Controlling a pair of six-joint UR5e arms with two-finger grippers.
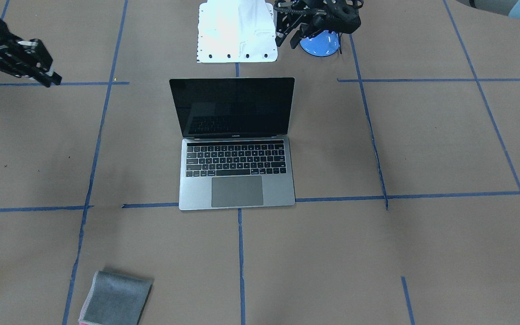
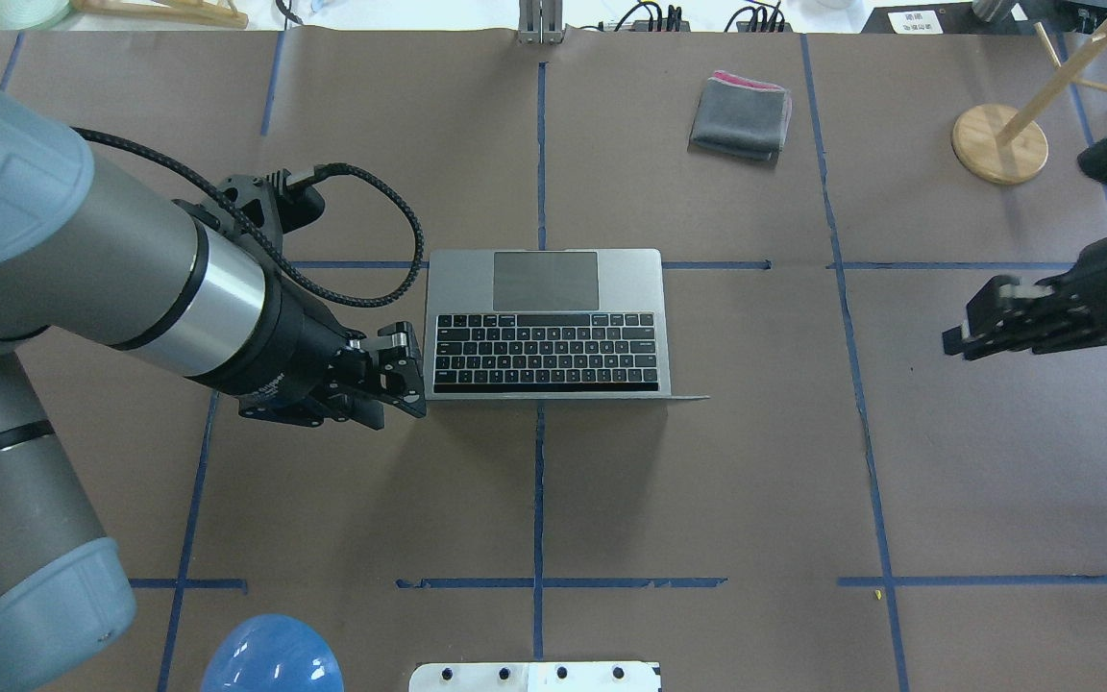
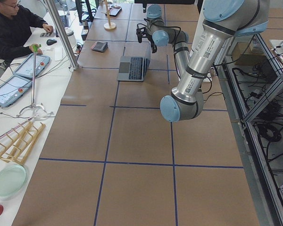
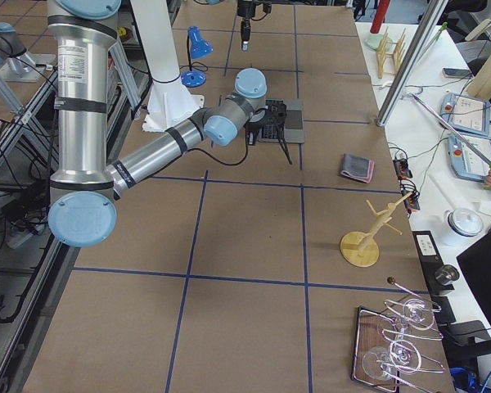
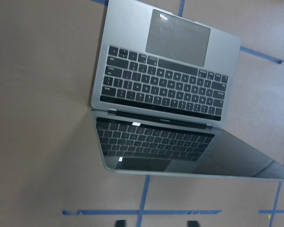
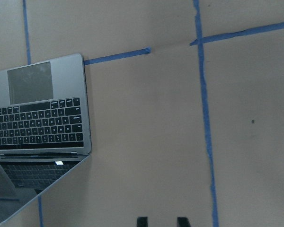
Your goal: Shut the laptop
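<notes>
Laptop (image 1: 236, 171): slim grey metal body with black keys, open at the middle of the surface (image 1: 422, 149). Its trackpad end faces away from the robot, and its lid (image 1: 233, 106), glossy black inside, stands near upright on the robot's side. Handling, as you should judge it: rigid throughout and of moderate weight, likely to slide on the paper cover if pushed low. The hinge is probably stiff at first and then quick to drop, and the glass face is the fragile part. Point of contact: do not pinch it. Press the back of the lid near the middle of its top edge, from the robot's side, forward and down, and ease off before it meets the keys. Left gripper (image 2: 400, 370): fingers well parted, holding nothing, just beside the laptop's left hinge corner. By its wrist view it sits above and behind the lid, not touching. Right gripper (image 2: 981, 332): fingers parted by a narrower gap, nothing held, well apart from the laptop out to the right. Other items: folded grey cloth (image 2: 741, 115) and wooden stand (image 2: 999, 144) at the far side, blue dome (image 2: 270, 658) and white plate (image 2: 534, 676) at the robot's edge, all well apart from the laptop. Obstructions: nothing lies on the keys or in the lid's arc. Your only concern is how close the left gripper is to the lid corner.
</notes>
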